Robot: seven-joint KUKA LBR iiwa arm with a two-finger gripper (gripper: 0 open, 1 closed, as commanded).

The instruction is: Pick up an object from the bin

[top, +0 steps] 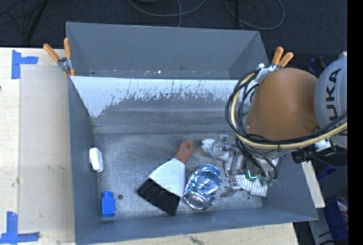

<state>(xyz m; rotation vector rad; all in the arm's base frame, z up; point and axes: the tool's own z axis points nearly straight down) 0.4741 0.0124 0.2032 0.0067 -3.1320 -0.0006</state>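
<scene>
- Gripper (237, 172): low over the right front of the grey bin (159, 108), beneath the arm's orange wrist cover. Whether it is released or clenched cannot be told from here.
- Nearest thing: a white striped piece (253, 185) on the bin floor, seemingly just under the gripper. A crumpled clear cup (201, 186) lies just beside it.
- Further off: a white brush (168, 180) with black bristles lies against the cup. A blue block (108, 204) and a small white lump (96, 159) sit well apart, near the left wall.
- Doing the step well: settle squarely on the striped piece, keep clear of the cup, and secure the grasp before lifting.
</scene>
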